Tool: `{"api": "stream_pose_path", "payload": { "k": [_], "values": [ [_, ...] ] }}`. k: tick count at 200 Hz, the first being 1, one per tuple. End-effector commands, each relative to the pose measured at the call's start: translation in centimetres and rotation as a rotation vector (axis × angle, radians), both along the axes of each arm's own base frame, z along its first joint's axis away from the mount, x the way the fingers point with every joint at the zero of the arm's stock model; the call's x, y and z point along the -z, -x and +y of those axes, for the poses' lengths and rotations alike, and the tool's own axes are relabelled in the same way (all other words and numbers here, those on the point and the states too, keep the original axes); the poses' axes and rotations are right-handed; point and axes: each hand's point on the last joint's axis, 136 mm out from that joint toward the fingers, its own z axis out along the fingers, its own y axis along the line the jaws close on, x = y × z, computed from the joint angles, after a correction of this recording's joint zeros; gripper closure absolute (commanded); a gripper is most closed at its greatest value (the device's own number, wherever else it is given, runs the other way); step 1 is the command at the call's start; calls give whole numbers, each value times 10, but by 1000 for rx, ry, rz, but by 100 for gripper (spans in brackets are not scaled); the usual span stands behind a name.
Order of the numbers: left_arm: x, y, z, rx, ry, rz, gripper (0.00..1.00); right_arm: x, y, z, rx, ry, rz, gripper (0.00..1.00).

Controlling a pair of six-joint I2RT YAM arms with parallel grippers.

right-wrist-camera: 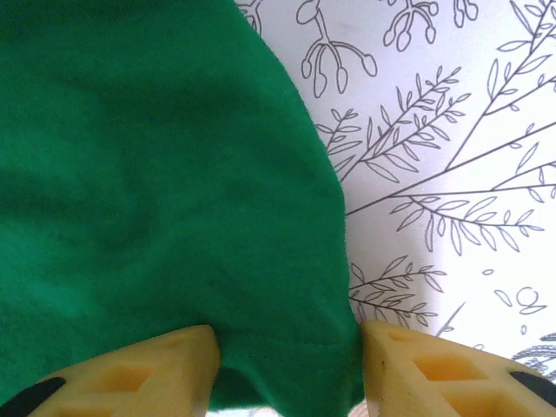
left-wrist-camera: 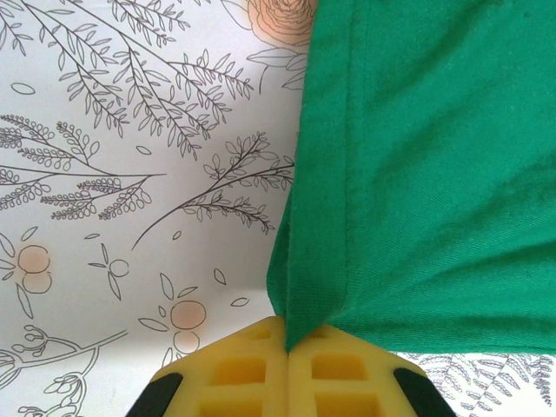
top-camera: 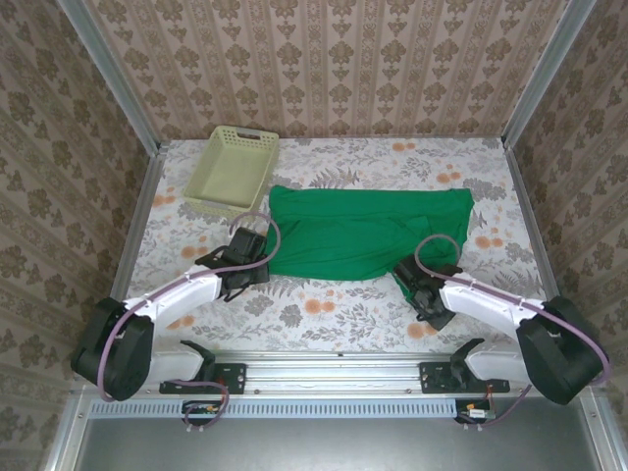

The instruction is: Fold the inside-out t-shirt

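Top view: t-shirt (top-camera: pixel 368 234) lies mid-tabletop (top-camera: pixel 334 309), long axis left–right, beyond both claws. Basket (top-camera: pixel 234 169) sits toward the far-left corner. Left gripper (top-camera: pixel 258 260) is at the shirt's near-left corner, right gripper (top-camera: pixel 412 279) at its near-right corner; the right is nearer.
Left wrist: jaws together, clamped on the hem corner.
Right wrist: fingers (right-wrist-camera: pixel 187 365) apart, hem between them, unpinched.

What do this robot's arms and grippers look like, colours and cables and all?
Both the left arm and right arm have white links with bulky black joints, and a mauve cable loops along each. The left gripper and right gripper carry yellow fingers with square moulded recesses.
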Motion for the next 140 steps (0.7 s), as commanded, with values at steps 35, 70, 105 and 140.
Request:
{"api": "stream_pose_path", "payload": {
  "k": [35, 70, 105, 140],
  "values": [
    [-10, 0, 2, -14, 10, 0, 100, -3, -3, -1, 46, 0, -45, 93],
    [-18, 5, -13, -5, 65, 21, 100, -57, 4, -32, 38, 104, -129, 100],
    [-24, 33, -25, -19, 83, 67, 100, -94, 18, -67, 66, 124, -190, 100],
    [-15, 60, -23, -96, 136, 141, 100, -122, 11, -81, 58, 81, -242, 100]
  ]
}}
